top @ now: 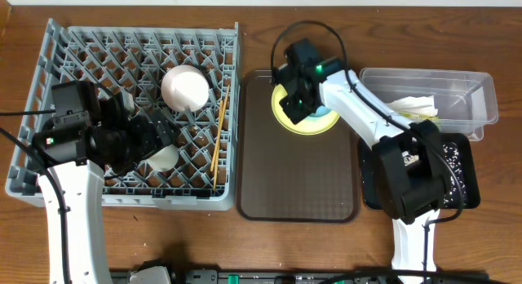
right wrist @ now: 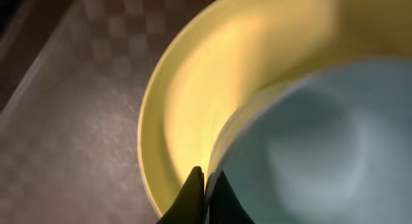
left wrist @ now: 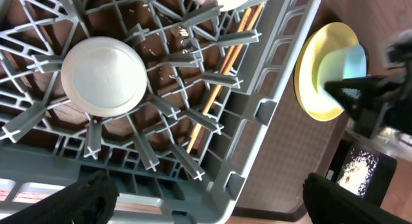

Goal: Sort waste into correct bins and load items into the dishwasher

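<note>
Your right tool (right wrist: 207,193) is pinching the rim of the light blue bowl (right wrist: 322,147). One finger is inside the bowl and one is outside. The bowl sits on the round yellow plate (right wrist: 193,76). The plate sits on the brown serving tray (top: 298,174), at the end of the tray far from the arm bases.

Your left tool (left wrist: 215,205) is spread wide and holds nothing. It hangs over the grey dish rack (top: 98,47). The rack stands on the tabletop (top: 204,243), just to the left of the brown serving tray. Under this tool, a small white cup (left wrist: 103,76) lies bottom up between the pegs. The white bowl (top: 185,88) is in the rack too, also bottom up, and it is farther from the arm bases than the cup. The two wooden chopsticks (top: 218,137) lie flat in the rack, on the side next to the brown serving tray.

To the right of the brown serving tray, at its far end, stands the clear plastic tub (top: 481,96). A crumpled white paper napkin (top: 412,106) lies inside it. The black tray (top: 471,174) also lies just to the right of the brown serving tray, closer to the arm bases than the tub. Whitish rice scraps (top: 450,153) are spread on the black tray. Your right arm crosses above part of it.
</note>
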